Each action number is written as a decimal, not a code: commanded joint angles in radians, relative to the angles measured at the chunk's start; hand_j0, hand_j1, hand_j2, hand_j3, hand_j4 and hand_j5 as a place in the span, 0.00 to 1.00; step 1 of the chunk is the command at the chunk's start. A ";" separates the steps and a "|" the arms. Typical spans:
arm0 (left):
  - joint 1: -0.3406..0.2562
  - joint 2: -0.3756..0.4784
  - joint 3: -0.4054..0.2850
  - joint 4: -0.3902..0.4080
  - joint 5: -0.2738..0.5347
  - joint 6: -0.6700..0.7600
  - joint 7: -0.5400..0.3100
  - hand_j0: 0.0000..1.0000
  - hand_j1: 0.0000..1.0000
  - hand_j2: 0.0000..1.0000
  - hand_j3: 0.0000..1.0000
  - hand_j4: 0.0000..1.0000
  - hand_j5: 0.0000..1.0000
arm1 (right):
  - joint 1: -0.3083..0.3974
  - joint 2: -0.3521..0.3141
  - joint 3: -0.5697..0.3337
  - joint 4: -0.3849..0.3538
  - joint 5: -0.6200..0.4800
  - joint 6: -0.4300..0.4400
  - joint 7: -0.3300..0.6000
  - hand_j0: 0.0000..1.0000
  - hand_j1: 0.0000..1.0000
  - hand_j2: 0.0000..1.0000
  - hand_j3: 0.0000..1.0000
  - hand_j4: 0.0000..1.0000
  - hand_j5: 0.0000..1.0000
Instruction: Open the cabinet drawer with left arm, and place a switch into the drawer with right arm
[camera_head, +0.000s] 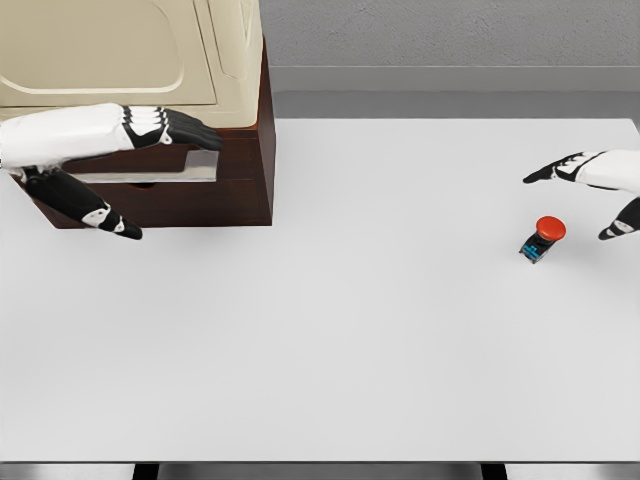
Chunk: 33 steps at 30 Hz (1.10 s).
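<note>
Surface: plain white worktop (330, 340), grey wall behind.
Switch: small red-capped push-button switch on a dark blue-marked base (543, 238), just below-left of the right hand (600, 190) fingers, which are spread and empty.
Handling: likely light, rigid; pinch the base.
Drawer: dark brown wooden cabinet drawer (200, 190); left hand (120, 150) fingers extended at its metal handle (160, 172), clamped on nothing.
Writing: none legible.

I see my left hand (120, 150) at the cabinet (150, 60) in the table's (320, 350) far left corner, fingers straight over the metal handle (165, 170) of its dark wooden drawer (200, 195). Near the right edge lies the red-capped switch (543, 238). My right hand (600, 185) hovers just beyond it, fingers spread, holding nothing.
</note>
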<state>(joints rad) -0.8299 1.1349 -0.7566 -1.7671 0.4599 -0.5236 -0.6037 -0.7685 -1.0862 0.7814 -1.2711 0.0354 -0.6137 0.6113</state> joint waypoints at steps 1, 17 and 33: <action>-0.002 -0.001 -0.001 0.000 0.014 0.073 -0.007 1.00 1.00 1.00 1.00 1.00 1.00 | 0.000 0.003 -0.001 -0.001 -0.006 0.003 0.000 1.00 1.00 1.00 1.00 1.00 1.00; -0.009 0.014 -0.007 0.003 0.086 0.301 -0.007 1.00 1.00 1.00 1.00 1.00 1.00 | 0.049 0.068 0.006 0.027 0.001 0.003 0.000 1.00 1.00 1.00 1.00 1.00 1.00; -0.002 0.046 -0.023 0.003 0.146 0.304 -0.007 1.00 1.00 1.00 1.00 1.00 1.00 | 0.058 0.100 0.007 0.082 0.031 0.003 0.000 0.97 0.97 0.97 0.97 0.97 0.97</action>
<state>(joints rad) -0.8283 1.1794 -0.7795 -1.7641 0.5927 -0.2212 -0.6112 -0.7102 -0.9868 0.7894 -1.1955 0.0712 -0.6134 0.6112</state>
